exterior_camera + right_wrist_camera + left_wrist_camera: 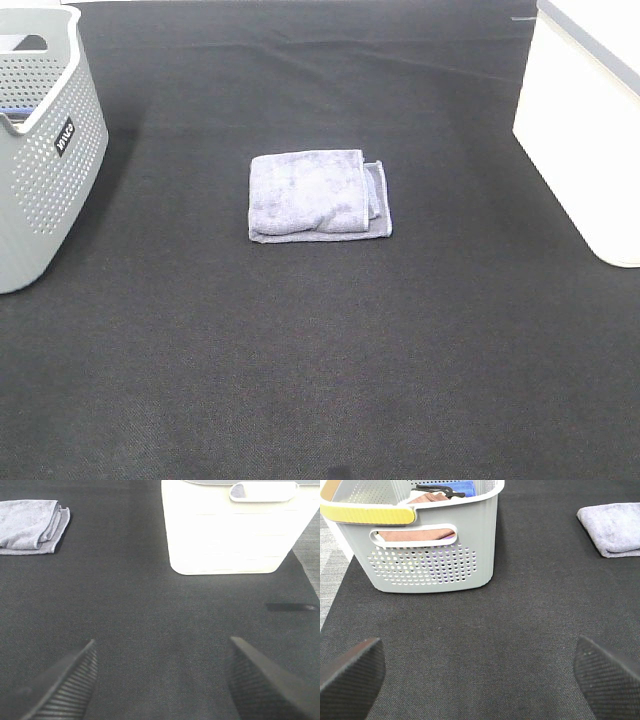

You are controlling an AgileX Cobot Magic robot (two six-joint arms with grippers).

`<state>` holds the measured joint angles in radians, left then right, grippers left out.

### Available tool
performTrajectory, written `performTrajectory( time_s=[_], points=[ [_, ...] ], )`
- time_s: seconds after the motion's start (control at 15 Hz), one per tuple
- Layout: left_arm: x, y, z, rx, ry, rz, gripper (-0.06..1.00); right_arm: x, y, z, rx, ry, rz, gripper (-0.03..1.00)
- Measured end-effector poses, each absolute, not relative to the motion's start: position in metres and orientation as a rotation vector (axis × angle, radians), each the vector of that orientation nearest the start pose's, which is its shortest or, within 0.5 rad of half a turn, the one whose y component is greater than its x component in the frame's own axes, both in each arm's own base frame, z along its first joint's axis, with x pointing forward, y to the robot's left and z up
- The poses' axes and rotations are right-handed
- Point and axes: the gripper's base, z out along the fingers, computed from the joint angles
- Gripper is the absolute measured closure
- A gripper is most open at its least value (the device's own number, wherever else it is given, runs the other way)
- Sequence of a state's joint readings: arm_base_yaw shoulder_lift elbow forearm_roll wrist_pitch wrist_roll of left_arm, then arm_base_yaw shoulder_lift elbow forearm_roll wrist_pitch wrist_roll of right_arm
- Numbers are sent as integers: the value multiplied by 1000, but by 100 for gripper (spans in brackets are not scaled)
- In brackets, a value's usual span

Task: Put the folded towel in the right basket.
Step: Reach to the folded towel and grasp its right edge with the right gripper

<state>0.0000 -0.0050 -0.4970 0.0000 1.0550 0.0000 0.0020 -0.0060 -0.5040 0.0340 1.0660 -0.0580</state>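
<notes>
Now bring the right hand (162,645), spread wide like the left hand (476,645), over the folded towel (318,195) lying flat on the worktop (320,380), well apart from the right basket (585,150). Pinch all layers to keep the fold.

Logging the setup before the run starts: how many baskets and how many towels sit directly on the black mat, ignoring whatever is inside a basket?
Baskets: 2 (grey perforated basket, white basket)
Towels: 1 (folded lavender towel)
Total: 3
</notes>
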Motion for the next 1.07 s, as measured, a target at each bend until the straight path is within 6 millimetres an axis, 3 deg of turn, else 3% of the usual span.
performTrajectory(
  time_s=[1.07],
  points=[
    [-5, 0, 277, 0, 2037, 0, -3, -7, 3, 278, -63, 2038, 6, 28]
  ],
)
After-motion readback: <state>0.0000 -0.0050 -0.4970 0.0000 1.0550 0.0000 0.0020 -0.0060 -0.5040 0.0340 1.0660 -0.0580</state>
